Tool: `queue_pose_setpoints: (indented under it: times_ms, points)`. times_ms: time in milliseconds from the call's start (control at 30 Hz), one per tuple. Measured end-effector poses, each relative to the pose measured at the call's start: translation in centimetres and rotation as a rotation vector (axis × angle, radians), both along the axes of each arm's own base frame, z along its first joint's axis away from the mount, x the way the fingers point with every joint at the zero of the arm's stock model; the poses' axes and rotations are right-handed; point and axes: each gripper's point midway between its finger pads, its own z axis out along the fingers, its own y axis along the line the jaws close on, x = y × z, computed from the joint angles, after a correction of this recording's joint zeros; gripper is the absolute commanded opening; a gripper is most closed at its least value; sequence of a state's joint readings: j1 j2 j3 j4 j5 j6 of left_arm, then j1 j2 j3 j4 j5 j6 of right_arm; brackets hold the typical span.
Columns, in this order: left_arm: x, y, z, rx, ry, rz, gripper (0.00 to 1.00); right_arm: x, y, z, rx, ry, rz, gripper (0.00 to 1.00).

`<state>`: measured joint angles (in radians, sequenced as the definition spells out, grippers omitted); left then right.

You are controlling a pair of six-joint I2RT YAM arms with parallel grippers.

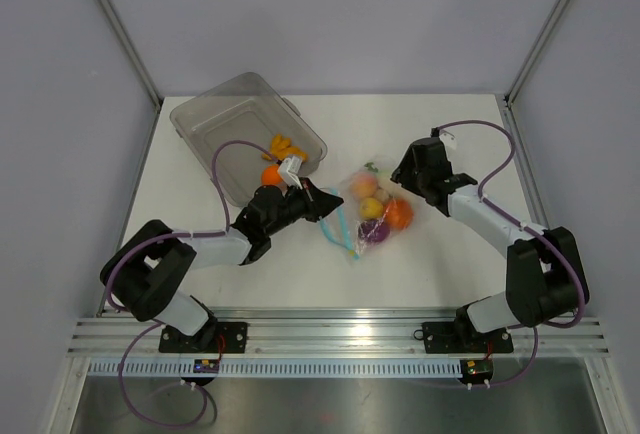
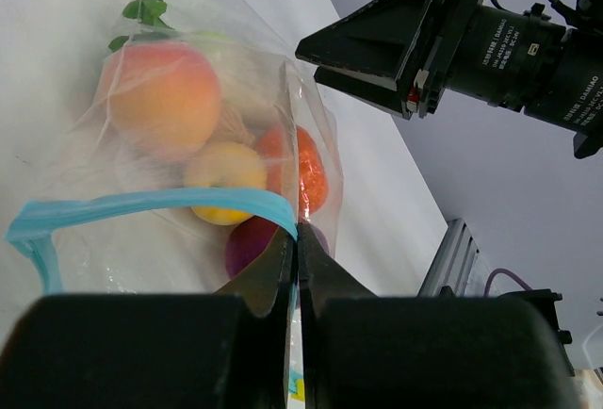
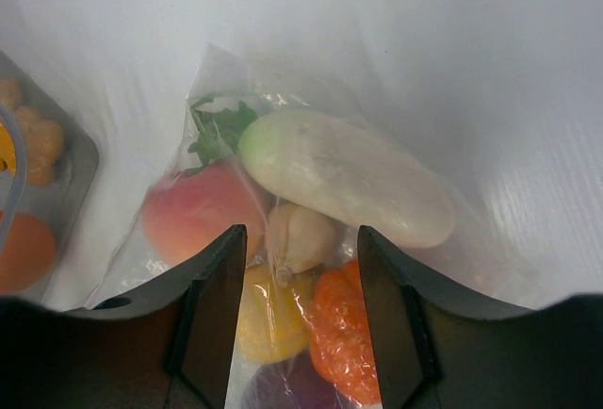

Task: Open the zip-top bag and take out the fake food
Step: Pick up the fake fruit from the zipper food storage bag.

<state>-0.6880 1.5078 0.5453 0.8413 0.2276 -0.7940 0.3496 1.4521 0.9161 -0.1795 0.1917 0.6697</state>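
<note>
Our left fingers (image 2: 268, 275) are pressed together on the thin edge of the zip-top bag (image 2: 104, 258), right at its light-blue zip strip (image 2: 141, 204). Our right fingers (image 3: 212, 301) stand apart over the bag's far end. The fake food (image 2: 162, 96) lies inside the bag, which rests on the white surface (image 1: 420, 274) beside a clear tub (image 1: 215, 119).

Fake food (image 1: 375, 209) in bag (image 1: 340, 226), near tub (image 1: 205, 119)

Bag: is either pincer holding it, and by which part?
Left pincer is shut on the bag partway along its blue zip strip. Right pincer stands open over the bag, gripping nothing.
</note>
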Motion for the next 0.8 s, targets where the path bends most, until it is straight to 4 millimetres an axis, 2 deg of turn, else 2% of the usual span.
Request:
queue_pose_setpoints:
  times_ms: [100,200,233,300,533,667,800]
  points:
    - [0.0,0.0,0.0,0.002,-0.003,-0.001,0.02,0.0,-0.3,0.2,-0.011,-0.006,-0.006,0.58]
    - [0.0,0.1,-0.1,0.009,-0.007,-0.001,0.03,-0.2,-0.7,0.3,-0.032,-0.005,-0.016,0.74]
    - [0.1,0.1,-0.1,0.012,-0.007,0.000,0.03,-0.2,-0.8,0.2,-0.036,-0.003,-0.017,0.84]
    - [0.1,0.3,-0.3,0.023,-0.007,0.004,0.03,-0.3,-1.1,0.1,-0.041,0.004,-0.020,0.88]
    - [1.2,1.6,-1.2,0.068,-0.004,0.042,0.02,-0.2,-2.2,-0.3,-0.037,0.015,-0.052,0.89]
    - [1.8,2.4,-1.7,0.093,0.006,0.062,0.02,-1.1,-2.5,-0.8,-0.022,0.045,-0.080,0.89]
    - [1.9,2.6,-1.9,0.104,0.005,0.068,0.06,-2.0,-2.6,-1.0,0.012,0.086,-0.124,0.89]
